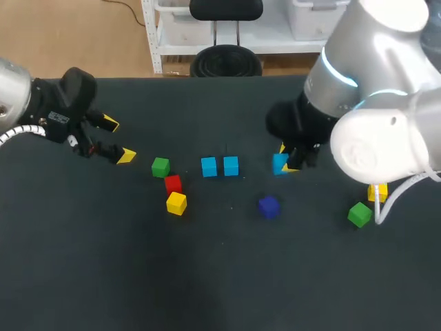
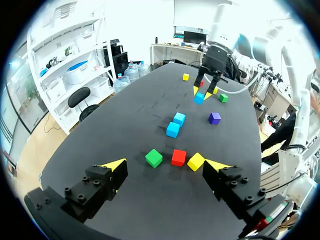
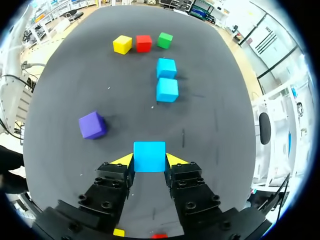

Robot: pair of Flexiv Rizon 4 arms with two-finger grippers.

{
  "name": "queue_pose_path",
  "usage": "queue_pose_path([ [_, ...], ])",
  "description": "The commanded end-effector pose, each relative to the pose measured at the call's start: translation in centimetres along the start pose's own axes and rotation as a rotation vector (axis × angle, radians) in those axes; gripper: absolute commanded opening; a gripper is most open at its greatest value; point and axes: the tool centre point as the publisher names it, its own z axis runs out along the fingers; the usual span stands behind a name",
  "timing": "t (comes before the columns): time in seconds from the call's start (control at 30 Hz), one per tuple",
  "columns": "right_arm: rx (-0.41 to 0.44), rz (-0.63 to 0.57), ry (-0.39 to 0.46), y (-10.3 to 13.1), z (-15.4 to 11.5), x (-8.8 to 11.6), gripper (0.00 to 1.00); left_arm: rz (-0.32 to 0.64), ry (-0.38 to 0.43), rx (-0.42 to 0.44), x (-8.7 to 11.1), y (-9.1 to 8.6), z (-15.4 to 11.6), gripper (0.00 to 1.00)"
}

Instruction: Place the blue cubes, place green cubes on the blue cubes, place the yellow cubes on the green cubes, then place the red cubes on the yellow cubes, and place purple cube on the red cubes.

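Observation:
My right gripper (image 3: 149, 161) is shut on a blue cube (image 3: 149, 155), low over the table right of centre (image 1: 279, 164). Two more blue cubes (image 1: 209, 166) (image 1: 231, 165) sit side by side at the table's middle, left of the held one (image 3: 167, 90) (image 3: 166, 68). Left of them lie a green cube (image 1: 160, 167), a red cube (image 1: 173, 183) and a yellow cube (image 1: 176, 203). A purple cube (image 1: 269, 206) lies between the groups. My left gripper (image 1: 118, 141) stands open and holds nothing, just left of the green cube (image 2: 154, 158).
A second green cube (image 1: 359, 214) and a second yellow cube (image 1: 377, 192) lie at the right, partly behind my right arm. Another red cube (image 2: 201, 84) shows just past the right gripper. The table's front half is bare black cloth (image 1: 220, 283).

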Motion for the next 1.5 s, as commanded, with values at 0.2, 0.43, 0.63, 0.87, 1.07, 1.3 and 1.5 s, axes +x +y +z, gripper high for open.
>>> queue_pose_path([
  [0.2,-0.011,-0.015,-0.011,-1.8,1.3,-1.4,0.00,0.003,-0.007,0.001,0.2,0.0,0.0,1.00],
  [0.43,-0.035,-0.028,-0.023,-2.4,2.6,-2.3,0.00,0.003,-0.007,0.001,0.2,0.0,0.0,1.00],
  [0.63,-0.035,-0.024,-0.017,-2.7,3.0,-2.6,0.00,0.003,-0.007,0.001,0.2,0.0,0.0,1.00],
  [0.87,-0.014,0.013,0.028,-2.4,3.0,-3.4,0.00,0.003,-0.007,0.001,0.2,0.0,0.0,1.00],
  [1.07,-0.022,0.020,0.019,-1.9,3.5,-3.9,0.00,0.003,-0.007,0.001,0.2,0.0,0.0,1.00],
  [1.3,-0.027,0.019,0.015,-1.7,3.8,-3.9,0.00,0.003,-0.007,0.001,0.2,0.0,0.0,1.00],
  [1.5,-0.038,0.020,0.015,-1.7,4.3,-3.8,0.00,0.003,-0.007,0.001,0.2,0.0,0.0,1.00],
])
